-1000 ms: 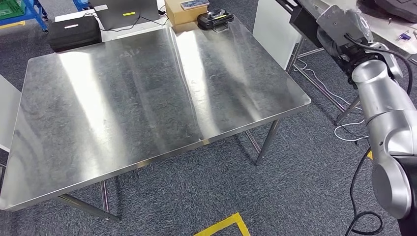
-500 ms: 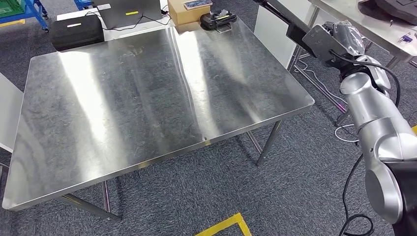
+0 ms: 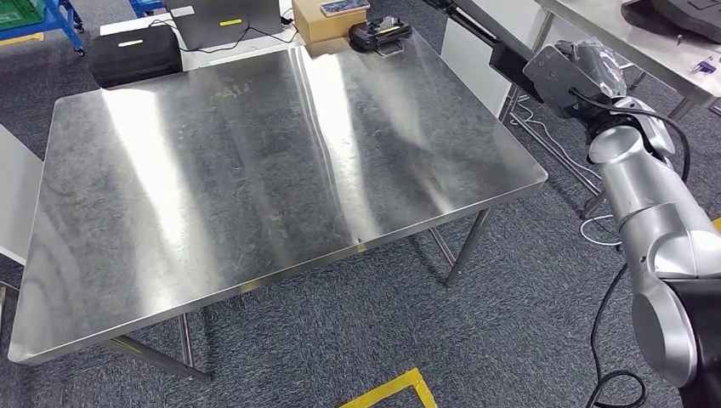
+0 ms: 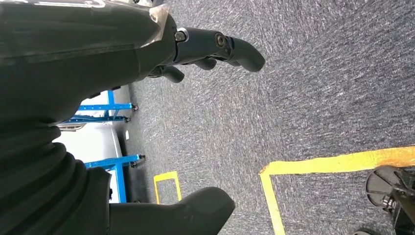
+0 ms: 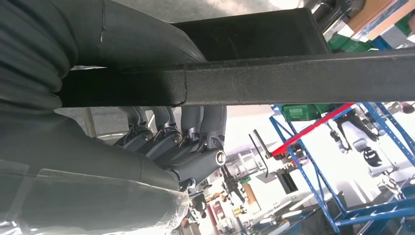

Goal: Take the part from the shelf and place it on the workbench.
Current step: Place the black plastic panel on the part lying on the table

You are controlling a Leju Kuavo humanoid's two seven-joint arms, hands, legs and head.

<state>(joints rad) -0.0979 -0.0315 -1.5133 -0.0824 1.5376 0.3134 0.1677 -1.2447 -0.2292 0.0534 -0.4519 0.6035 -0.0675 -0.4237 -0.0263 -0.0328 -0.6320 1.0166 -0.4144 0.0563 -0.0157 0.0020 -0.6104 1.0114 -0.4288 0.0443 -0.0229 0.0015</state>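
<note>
Steel desk (image 3: 255, 161) lies broad and bare in front, its near edge and right corner toward the robot. Right robot hand (image 3: 587, 64) is raised beyond the desk's right edge, gripping the part (image 3: 519, 61), a long dark bar with a black box-like end; in the right wrist view the fingers (image 5: 186, 134) wrap under the part (image 5: 254, 78) and the thumb closes over it, so the hold looks firm. Left robot hand (image 4: 205, 49) hangs over the carpet, fingers apart, holding nothing. Part sits off the desk, to its right and above its level, with the far end reaching away from a second table (image 3: 646, 47). Judgement: the carry-over step is in hand; placing is not yet done. To do it well, swing the arm inward with the bar kept level so its long end does not clip the desk's edge or that table's legs. Bring it over the open right half, well short of the black case (image 3: 378, 34) and cardboard box (image 3: 327, 19) at the far edge. Lower until the bar lies flat, then loosen the fingers. Risk: the long bar may tip if released with one end high.
</note>
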